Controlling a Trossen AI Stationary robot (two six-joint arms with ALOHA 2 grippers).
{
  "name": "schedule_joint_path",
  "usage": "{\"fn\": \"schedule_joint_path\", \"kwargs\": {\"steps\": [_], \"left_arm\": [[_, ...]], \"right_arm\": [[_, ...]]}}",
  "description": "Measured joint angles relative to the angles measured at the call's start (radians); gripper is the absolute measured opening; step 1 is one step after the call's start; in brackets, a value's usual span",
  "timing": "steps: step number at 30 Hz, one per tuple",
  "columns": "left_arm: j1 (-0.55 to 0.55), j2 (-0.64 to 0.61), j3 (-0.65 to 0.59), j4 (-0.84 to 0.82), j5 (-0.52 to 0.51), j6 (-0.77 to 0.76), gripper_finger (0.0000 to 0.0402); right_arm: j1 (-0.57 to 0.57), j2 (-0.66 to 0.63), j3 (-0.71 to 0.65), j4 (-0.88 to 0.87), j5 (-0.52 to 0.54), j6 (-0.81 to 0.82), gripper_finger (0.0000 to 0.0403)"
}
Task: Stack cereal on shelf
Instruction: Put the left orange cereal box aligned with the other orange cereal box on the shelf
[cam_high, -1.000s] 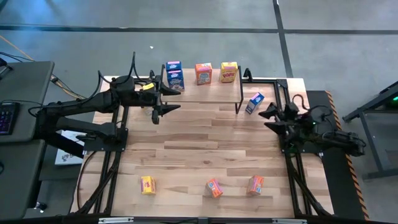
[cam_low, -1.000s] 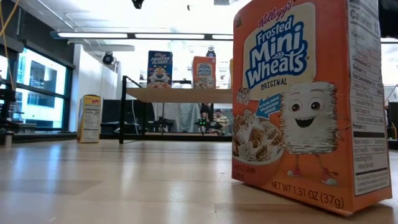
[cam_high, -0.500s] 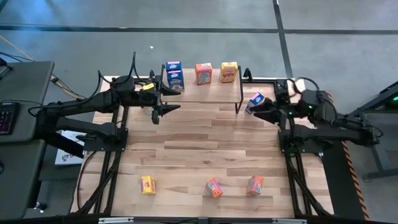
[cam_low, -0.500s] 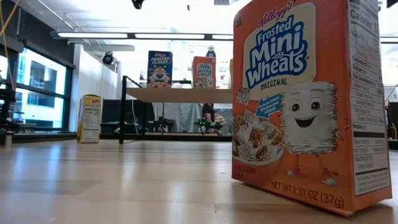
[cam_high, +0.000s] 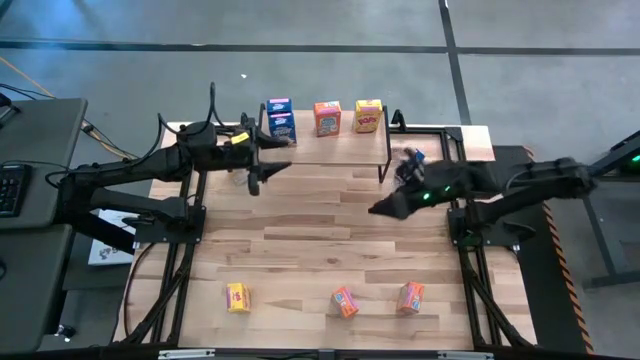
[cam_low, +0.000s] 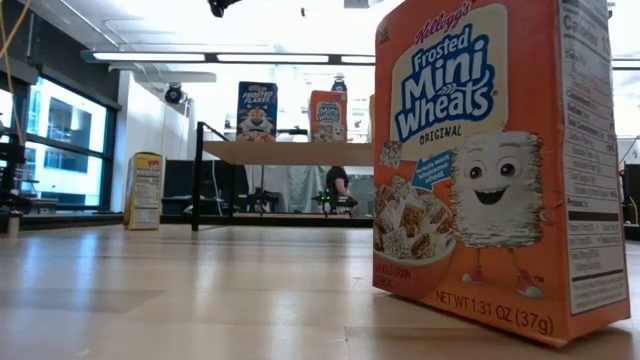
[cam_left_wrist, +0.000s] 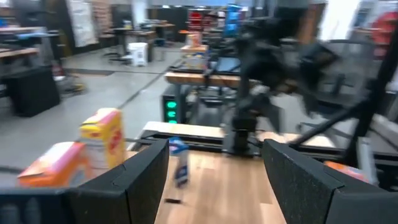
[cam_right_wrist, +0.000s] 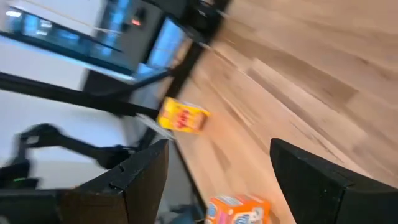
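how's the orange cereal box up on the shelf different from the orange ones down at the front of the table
The orange box on the shelf stands upright on the shelf, in a row with a blue and a yellow box. The two orange boxes at the front sit askew on the bare tabletop. All are the same small orange kind.

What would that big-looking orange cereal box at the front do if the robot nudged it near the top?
The orange box would probably tip rather than slide: it stands upright, taller than its base is deep. It is likely light, being a single-serving carton. The cardboard sides would probably dent if the fingers squeezed hard.
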Motion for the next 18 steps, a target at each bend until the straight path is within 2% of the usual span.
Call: {"fn": "schedule_joint_path", "kwargs": {"steps": [5, 11, 18], "left_arm": [[0.0, 0.0, 0.0, 0.0, -0.087, 0.0, 0.0251], [0.0, 0.0, 0.0, -0.001, -0.096, 0.0, 0.0251], [0.0, 0.0, 0.0, -0.007, -0.096, 0.0, 0.0251]], "right_arm": [[0.12, 0.157, 0.086, -0.043, 0.098, 0.071, 0.0273], [0.201, 0.318, 0.176, -0.045, 0.104, 0.129, 0.0273], [0.278, 0.488, 0.301, -0.127, 0.119, 0.211, 0.0273]]}}
